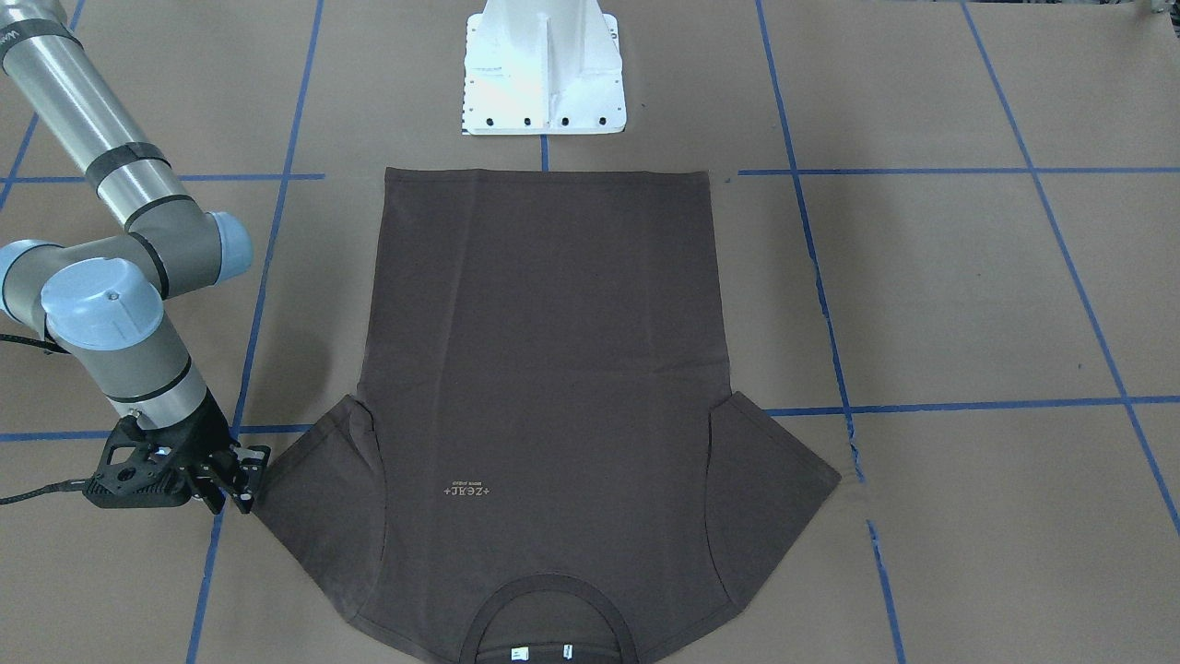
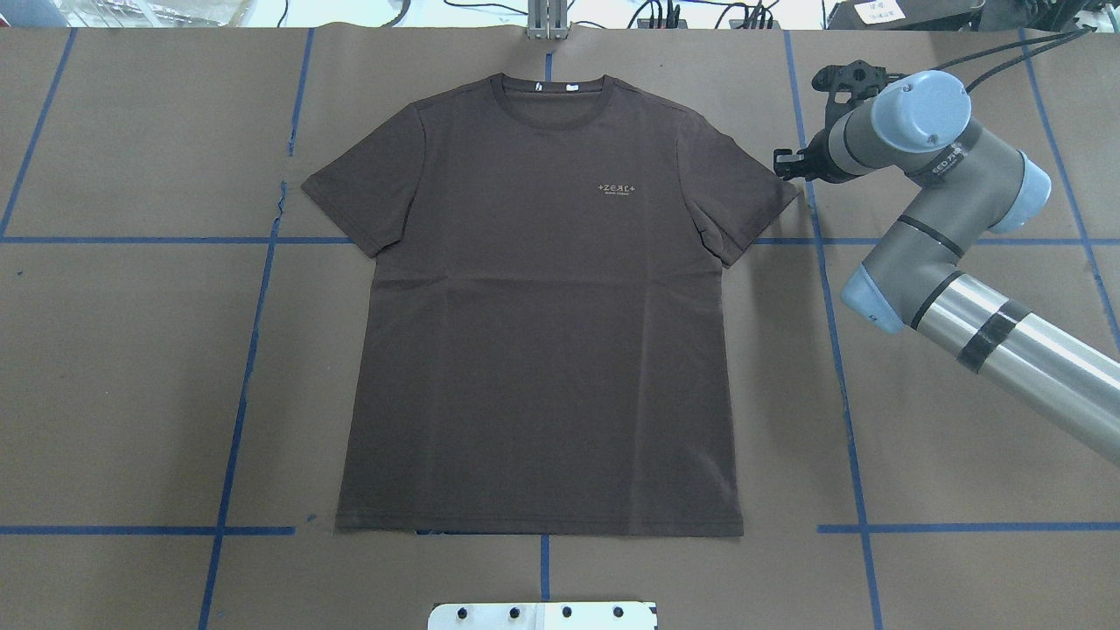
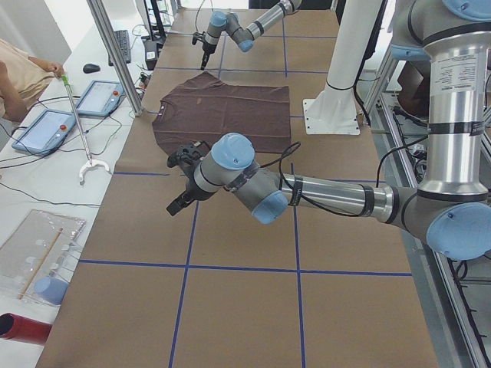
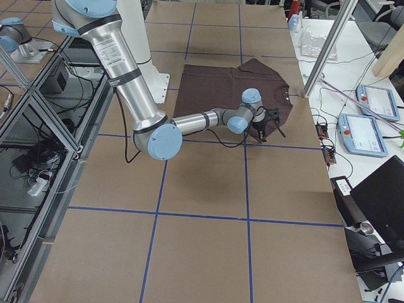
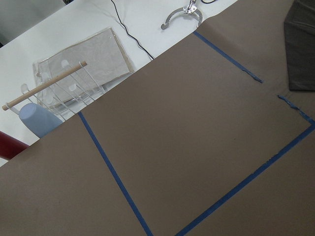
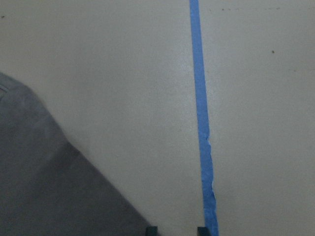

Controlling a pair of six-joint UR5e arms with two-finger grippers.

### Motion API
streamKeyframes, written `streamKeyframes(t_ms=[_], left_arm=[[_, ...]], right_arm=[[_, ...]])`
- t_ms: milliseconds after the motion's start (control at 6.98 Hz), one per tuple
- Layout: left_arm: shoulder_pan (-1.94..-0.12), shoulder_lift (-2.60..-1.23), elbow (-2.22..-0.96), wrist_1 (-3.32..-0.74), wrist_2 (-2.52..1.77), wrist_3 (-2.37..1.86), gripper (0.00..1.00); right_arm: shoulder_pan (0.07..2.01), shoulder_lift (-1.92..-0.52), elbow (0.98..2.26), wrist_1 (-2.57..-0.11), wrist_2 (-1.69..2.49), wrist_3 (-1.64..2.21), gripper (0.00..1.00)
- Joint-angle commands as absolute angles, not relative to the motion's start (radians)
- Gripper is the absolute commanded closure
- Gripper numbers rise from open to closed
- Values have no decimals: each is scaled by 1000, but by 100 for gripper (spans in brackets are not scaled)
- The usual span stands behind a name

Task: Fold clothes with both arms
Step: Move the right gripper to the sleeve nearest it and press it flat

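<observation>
Just beside the T-shirt [image 1: 544, 369], right hand [image 1: 251, 480]; jaws parted

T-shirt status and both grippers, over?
Right gripper open, fingers beside the sleeve, not gripping. Left gripper off the cloth, state unclear. T-shirt flat, unfolded. Nothing lying on it.

Right hand [image 2: 785, 164] sits beside the T-shirt [image 2: 538, 350], seemingly apart.

My right arm [image 2: 1024, 359] reaches forward with the elbow bent and the wrist turned down. My right gripper [image 1: 245, 476] sits low, jaws slightly parted, gripping nothing. My left arm [image 3: 330, 198] stretches out nearly level, with my left gripper [image 3: 176, 205] angled downward; whether its jaws are parted I cannot tell.
</observation>
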State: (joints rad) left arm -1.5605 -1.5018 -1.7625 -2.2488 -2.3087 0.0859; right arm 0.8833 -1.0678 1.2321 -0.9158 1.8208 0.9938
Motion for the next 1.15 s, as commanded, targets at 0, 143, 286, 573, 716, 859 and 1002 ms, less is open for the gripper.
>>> streamKeyframes(t_ms=[0, 143, 286, 573, 716, 859, 1002], left_arm=[[-1562, -1502, -1761, -2249, -2309, 87, 0], [-1562, -1502, -1761, -2249, -2309, 87, 0], [-1562, -1500, -1759, -2249, -2309, 87, 0], [-1562, -1500, -1759, -2249, -2309, 86, 0], [-1562, -1500, -1759, -2249, -2309, 87, 0], [-1562, -1500, -1759, -2249, -2309, 87, 0], [-1562, -1500, -1759, -2249, -2309, 87, 0]], right_arm=[[870, -1068, 1224, -916, 1821, 994, 61], [867, -1068, 1223, -914, 1821, 994, 61], [864, -1068, 1223, -916, 1821, 994, 61], [861, -1069, 1223, -916, 1819, 994, 61], [861, -1069, 1221, -916, 1819, 994, 69], [861, -1068, 1221, -916, 1818, 997, 100], [861, -1065, 1221, -917, 1815, 1005, 100]])
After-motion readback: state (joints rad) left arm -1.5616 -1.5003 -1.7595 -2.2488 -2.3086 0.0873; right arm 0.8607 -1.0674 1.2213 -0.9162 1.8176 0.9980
